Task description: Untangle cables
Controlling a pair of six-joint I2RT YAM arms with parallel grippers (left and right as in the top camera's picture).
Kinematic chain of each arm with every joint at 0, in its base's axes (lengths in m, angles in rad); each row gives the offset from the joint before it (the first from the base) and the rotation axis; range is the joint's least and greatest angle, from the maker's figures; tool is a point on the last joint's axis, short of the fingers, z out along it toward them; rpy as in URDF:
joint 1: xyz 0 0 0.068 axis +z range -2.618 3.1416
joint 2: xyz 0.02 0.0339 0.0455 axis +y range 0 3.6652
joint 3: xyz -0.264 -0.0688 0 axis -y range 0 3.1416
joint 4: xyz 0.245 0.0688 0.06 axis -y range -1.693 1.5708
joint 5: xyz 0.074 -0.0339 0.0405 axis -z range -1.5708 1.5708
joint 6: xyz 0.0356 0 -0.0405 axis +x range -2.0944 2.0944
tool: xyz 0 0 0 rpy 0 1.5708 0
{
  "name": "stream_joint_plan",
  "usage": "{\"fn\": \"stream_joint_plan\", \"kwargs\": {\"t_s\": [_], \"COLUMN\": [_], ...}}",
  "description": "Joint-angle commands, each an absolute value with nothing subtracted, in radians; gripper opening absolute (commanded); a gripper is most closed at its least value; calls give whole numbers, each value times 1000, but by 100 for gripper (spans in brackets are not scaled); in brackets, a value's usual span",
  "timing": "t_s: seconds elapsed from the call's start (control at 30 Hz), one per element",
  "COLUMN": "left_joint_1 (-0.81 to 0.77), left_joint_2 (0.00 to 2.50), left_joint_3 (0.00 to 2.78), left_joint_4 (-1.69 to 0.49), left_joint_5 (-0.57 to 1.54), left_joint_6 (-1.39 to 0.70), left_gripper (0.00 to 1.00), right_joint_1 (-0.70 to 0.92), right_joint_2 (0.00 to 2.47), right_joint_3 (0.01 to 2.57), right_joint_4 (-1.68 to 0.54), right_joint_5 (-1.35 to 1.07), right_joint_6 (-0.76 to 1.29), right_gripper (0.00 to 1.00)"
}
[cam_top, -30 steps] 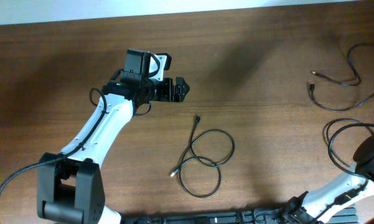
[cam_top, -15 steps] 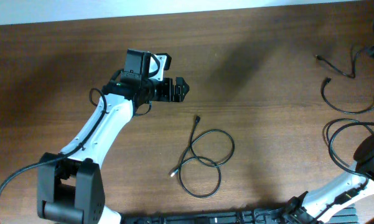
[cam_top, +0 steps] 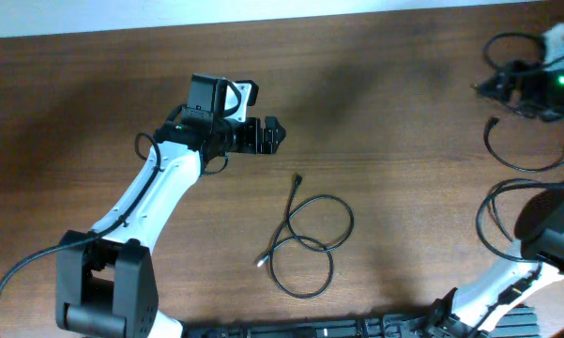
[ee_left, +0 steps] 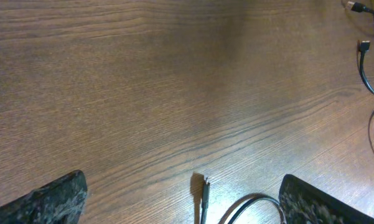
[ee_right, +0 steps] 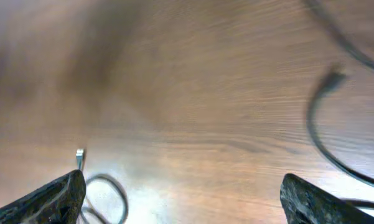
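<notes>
While both left gripper (cam_top: 270, 134) and right gripper (ee_right: 182, 186) stand wide apart, empty, looped cable (cam_top: 310, 237) lies lower centre, other cables (cam_top: 489, 141) at right edge. Best bet: left gripper pinches the plug end (ee_left: 202, 186), drags outward, low and slow, to open the loop.

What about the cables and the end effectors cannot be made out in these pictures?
Overhead: the right cables leave the right edge and pass under the right arm; their crossings are hidden.
Overhead: the right end effector is blurred; its fingers cannot be told apart.
Left wrist: the bottom edge cuts off the middle cable; only its plug end and part of its loop show.
Right wrist: motion blur; the small plug cannot be identified.
</notes>
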State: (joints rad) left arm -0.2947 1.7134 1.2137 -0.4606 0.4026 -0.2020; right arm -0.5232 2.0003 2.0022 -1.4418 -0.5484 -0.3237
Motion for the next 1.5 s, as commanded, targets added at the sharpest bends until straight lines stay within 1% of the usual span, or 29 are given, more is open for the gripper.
{"fn": "stream_joint_plan", "kwargs": {"t_s": [0.0, 0.13, 0.23, 0.4, 0.47, 0.53, 0.67, 0.8, 0.93, 1.0, 1.07, 1.13, 1.2, 1.27, 1.37, 1.47], "left_joint_1": [-292, -292, -292, -292, -292, -292, -292, -292, -291, -292, -291, -292, -291, -292, -291, -291], "left_joint_2": [1724, 1724, 1724, 1724, 1724, 1724, 1724, 1724, 1724, 1724, 1724, 1722, 1721, 1721, 1721, 1721], "left_joint_3": [1218, 1218, 1218, 1218, 1218, 1218, 1218, 1218, 1218, 1218, 1218, 1218, 1218, 1218, 1218, 1218], "left_joint_4": [-461, -461, -461, -461, -461, -461, -461, -461, -463, -477, -501, -548, -611, -648, -664, -661], "left_joint_5": [395, 395, 395, 395, 395, 395, 395, 395, 387, 347, 281, 165, 15, -75, -114, -129], "left_joint_6": [-186, -186, -186, -186, -186, -186, -186, -186, -186, -185, -185, -185, -185, -185, -185, -185], "left_gripper": [99, 99, 99, 99, 99, 99, 99, 99, 99, 99, 99, 99, 99, 99, 99, 99], "right_joint_1": [-441, -341, -247, -113, -22, 30, 105, 125, 128, 141, 168, 206, 267, 339, 447, 516], "right_joint_2": [2004, 2004, 2004, 2004, 2004, 2004, 2003, 1978, 1888, 1833, 1763, 1687, 1597, 1530, 1496, 1501], "right_joint_3": [1996, 1996, 1996, 1996, 1991, 1977, 1924, 1855, 1752, 1687, 1603, 1507, 1380, 1264, 1135, 1057], "right_joint_4": [-1501, -1573, -1639, -1689, -1699, -1699, -1699, -1693, -1628, -1579, -1514, -1435, -1317, -1198, -1073, -974], "right_joint_5": [-565, -565, -565, -565, -555, -517, -484, -487, -498, -493, -493, -490, -450, -352, -231, -195], "right_joint_6": [-492, -529, -600, -638, -654, -649, -635, -609, -555, -533, -499, -468, -402, -330, -297, -297], "right_gripper": [99, 99, 99, 99, 99, 99, 99, 99, 99, 99, 99, 99, 99, 99, 99, 99]}}
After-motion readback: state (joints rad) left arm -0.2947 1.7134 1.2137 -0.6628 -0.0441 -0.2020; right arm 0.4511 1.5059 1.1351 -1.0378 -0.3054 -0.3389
